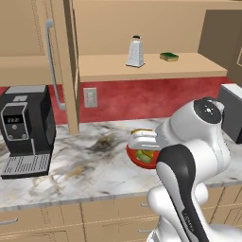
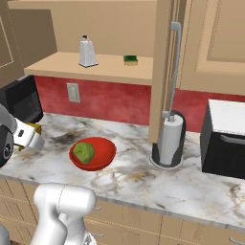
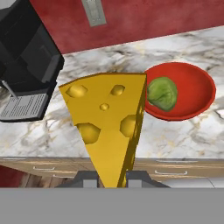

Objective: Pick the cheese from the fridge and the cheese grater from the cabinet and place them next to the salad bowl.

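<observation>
Marble bench (image 1: 85, 165) carries the salad bowl (image 3: 186, 89) mid-surface; with the gripper (image 3: 114, 177) clenched on the cheese (image 3: 109, 127), lower the wedge onto bare bench just beside the bowl's rim.

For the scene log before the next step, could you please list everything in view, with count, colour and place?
cheese: one, yellow-orange, held in the gripper above the counter, left of the bowl.
salad bowl: one, red with green lettuce, on the counter.
cheese grater: one, silvery-grey, on the cabinet shelf.
sponge: one, green and yellow, on the shelf right of the grater.
cabinet: one, tan, door open.
coffee machine: one, black, counter's left end.
paper-towel roll: one, grey-white, right of the bowl.
wall outlet: one, grey, red backsplash.
gripper: one, dark fingers, shut on the cheese.
</observation>
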### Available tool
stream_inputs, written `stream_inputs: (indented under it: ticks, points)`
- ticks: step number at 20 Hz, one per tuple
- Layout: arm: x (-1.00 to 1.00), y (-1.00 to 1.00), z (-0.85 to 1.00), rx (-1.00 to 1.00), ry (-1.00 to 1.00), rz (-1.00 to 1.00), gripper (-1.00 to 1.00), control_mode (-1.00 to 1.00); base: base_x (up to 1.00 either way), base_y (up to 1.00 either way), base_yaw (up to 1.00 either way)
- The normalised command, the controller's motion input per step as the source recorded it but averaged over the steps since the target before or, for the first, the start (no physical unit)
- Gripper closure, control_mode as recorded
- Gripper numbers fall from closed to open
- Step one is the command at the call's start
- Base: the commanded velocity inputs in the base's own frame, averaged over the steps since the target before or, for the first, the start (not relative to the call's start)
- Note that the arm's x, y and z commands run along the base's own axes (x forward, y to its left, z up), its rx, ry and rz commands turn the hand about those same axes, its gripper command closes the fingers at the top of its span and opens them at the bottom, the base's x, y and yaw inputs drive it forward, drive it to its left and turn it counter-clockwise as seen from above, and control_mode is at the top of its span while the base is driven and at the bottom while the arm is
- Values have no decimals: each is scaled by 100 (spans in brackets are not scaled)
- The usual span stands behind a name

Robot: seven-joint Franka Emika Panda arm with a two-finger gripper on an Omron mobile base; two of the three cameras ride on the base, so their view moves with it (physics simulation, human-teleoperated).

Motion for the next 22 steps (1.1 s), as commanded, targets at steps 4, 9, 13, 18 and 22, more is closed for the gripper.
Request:
stream_inputs:
  ticks: [4,9,13,18,22]
  points:
    - [0,0,0,0,0,0,100,100,0,0,0]
    - [0,0,0,0,0,0,100,100,0,0,0]
    - [0,0,0,0,0,0,100,100,1,1,0]
    - [6,6,-1,-2,0,0,100,-100,3,2,0]
    - [31,24,-13,-6,2,6,100,-100,0,0,0]
